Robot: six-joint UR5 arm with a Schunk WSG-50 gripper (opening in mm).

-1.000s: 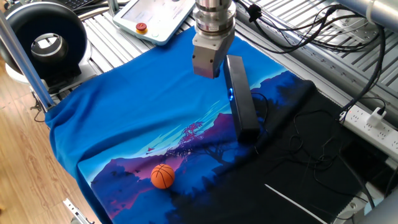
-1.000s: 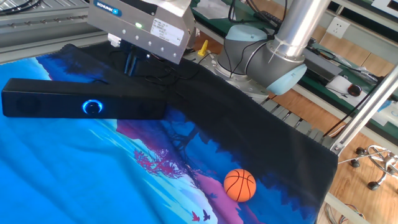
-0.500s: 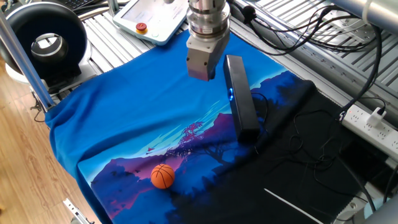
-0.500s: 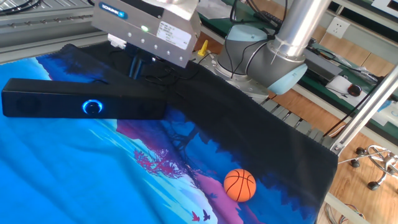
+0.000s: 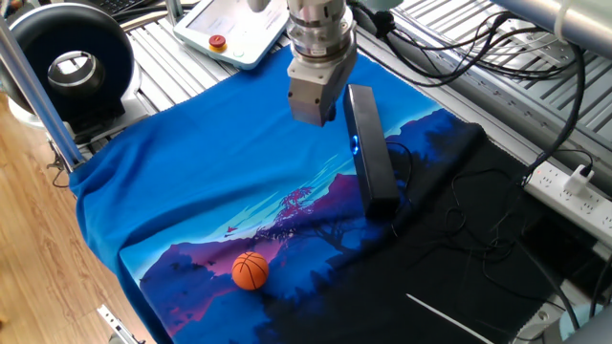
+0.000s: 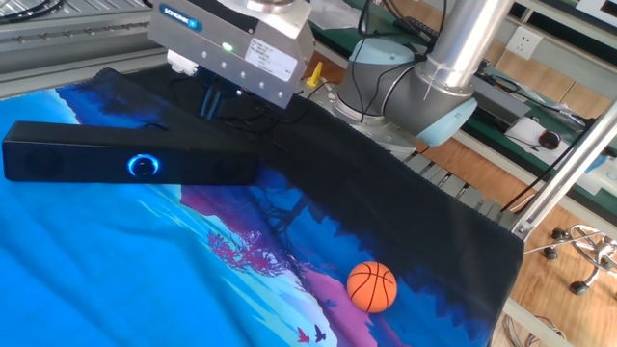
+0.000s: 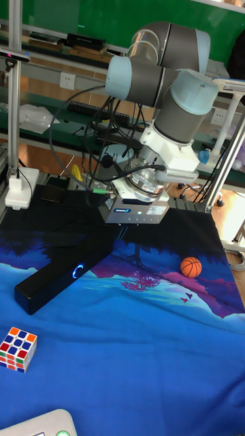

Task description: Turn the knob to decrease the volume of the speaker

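The speaker [image 6: 58,159] is a long slim black bar lying on the blue cloth, also seen as the speaker [image 5: 371,158] and the speaker [image 7: 58,281]. Its knob [image 6: 145,166] glows as a blue ring on the front face, the same knob [image 7: 77,272] showing in the tall view. My gripper [image 6: 209,112] hangs high on the speaker's knob side, above the cloth and apart from the knob. Its two thin dark fingers [image 6: 202,98] stand close together with nothing between them. In one fixed view the gripper's body hides the fingers.
An orange ball [image 6: 371,286] lies near the cloth's edge. A Rubik's cube [image 7: 17,348] sits at the front left in the tall view. A black ring-shaped device [image 5: 67,62], a teach pendant [image 5: 234,29] and loose cables [image 5: 478,205] border the cloth.
The gripper has shifted slightly sideways on the speaker's knob side and a little away from it. The speaker, knob and ball have not moved.
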